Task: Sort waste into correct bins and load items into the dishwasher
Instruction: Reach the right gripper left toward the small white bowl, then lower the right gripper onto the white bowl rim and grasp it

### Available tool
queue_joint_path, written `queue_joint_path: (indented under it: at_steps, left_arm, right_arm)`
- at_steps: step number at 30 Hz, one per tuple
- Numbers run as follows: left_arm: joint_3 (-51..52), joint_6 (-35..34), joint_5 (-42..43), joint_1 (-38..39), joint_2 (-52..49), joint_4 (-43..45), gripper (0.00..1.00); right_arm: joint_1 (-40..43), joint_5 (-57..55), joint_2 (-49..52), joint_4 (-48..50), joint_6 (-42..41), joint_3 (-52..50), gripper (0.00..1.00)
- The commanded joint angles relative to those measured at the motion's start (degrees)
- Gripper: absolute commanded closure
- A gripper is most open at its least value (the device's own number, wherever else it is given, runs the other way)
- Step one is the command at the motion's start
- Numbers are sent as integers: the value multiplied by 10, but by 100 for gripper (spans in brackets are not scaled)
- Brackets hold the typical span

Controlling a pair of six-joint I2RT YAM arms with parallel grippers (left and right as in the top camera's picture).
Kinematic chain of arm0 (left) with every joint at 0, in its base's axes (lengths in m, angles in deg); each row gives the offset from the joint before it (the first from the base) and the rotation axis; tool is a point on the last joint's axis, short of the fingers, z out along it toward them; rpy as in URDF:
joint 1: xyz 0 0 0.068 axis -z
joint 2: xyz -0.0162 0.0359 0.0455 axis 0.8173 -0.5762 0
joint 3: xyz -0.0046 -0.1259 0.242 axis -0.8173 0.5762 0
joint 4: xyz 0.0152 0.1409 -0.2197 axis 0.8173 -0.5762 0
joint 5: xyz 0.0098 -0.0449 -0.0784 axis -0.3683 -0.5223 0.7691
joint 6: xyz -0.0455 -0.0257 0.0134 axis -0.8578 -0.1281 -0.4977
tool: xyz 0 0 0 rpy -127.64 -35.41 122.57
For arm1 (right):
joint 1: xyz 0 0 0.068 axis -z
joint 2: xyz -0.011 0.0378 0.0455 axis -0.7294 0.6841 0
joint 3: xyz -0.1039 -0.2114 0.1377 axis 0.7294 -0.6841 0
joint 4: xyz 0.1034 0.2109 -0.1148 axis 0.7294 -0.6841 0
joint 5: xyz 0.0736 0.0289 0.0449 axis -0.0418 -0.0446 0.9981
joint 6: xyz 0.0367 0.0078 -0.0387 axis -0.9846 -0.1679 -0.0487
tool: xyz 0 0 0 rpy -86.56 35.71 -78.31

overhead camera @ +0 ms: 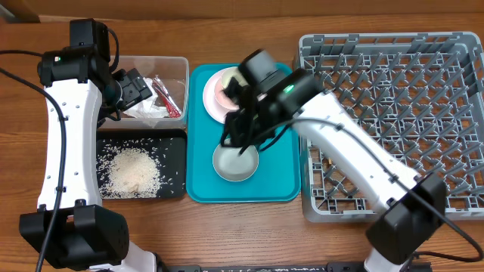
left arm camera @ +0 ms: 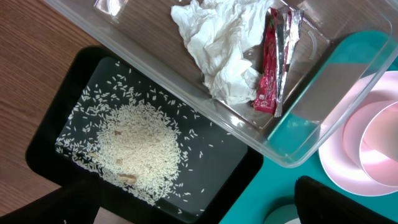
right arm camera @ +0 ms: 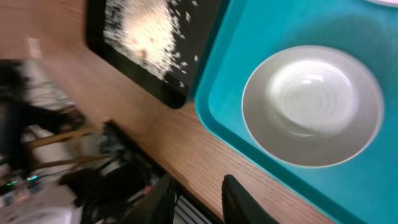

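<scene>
A crumpled white tissue (left arm camera: pixel 224 43) and a red foil wrapper (left arm camera: pixel 270 68) lie in the clear tub (overhead camera: pixel 178 68). Loose rice (left arm camera: pixel 137 149) is heaped in the black tray (overhead camera: pixel 174 147). My left gripper (left arm camera: pixel 199 211) hangs wide open and empty over the tub (overhead camera: pixel 134 87). A pale pink bowl (left arm camera: pixel 379 143) sits on the pink plate (left arm camera: pixel 339 165) at the back of the teal tray. The grey bowl (right arm camera: pixel 314 102) stands at the tray's front. My right gripper (right arm camera: pixel 199 186) hovers beside it (overhead camera: pixel 231 140), its fingers a narrow gap apart with nothing between them. The grey dish rack (overhead camera: pixel 393 113) stands on the right.
The teal serving tray (right arm camera: pixel 230 81) lies between the bins and the rack. Bare wooden table (right arm camera: pixel 205 149) runs along the front edge, with dark equipment and cables below it. The right arm's white link crosses over the rack's left half.
</scene>
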Motion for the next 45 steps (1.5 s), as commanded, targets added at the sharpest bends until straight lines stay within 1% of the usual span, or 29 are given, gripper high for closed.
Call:
queue_joint_path:
  at_steps: [1, 6, 9, 13, 15, 19, 28, 31, 38, 45]
  left_arm:
    - [-13, 1, -2, -2, 2, 0, 0]
    - [-13, 1, -2, -2, 2, 0, 0]
    - [-13, 1, -2, -2, 2, 0, 0]
    - [-13, 1, -2, -2, 2, 0, 0]
    - [-13, 1, -2, -2, 2, 0, 0]
    - [-13, 1, -2, -2, 2, 0, 0]
    - [-13, 1, -2, -2, 2, 0, 0]
    - [-13, 1, -2, -2, 2, 0, 0]
    - [-13, 1, -2, -2, 2, 0, 0]
    - [-13, 1, -2, -2, 2, 0, 0]
  right_arm:
    - [-56, -148, -2, 7, -89, 7, 70]
    - [-131, -257, -2, 38, -173, -22, 69]
    - [-163, -301, -2, 85, -211, -59, 69]
    - [-189, -348, -1, 169, -219, -120, 69]
    - [-191, -375, -1, 190, -219, -141, 66]
    - [-188, -416, -1, 216, -217, -177, 66]
    - [-186, -381, -1, 306, -217, -234, 67]
    - [-186, -377, -1, 310, -216, -236, 70]
    - [-186, -381, -1, 322, -216, -237, 71]
    - [-185, -386, 0, 337, -197, -256, 71]
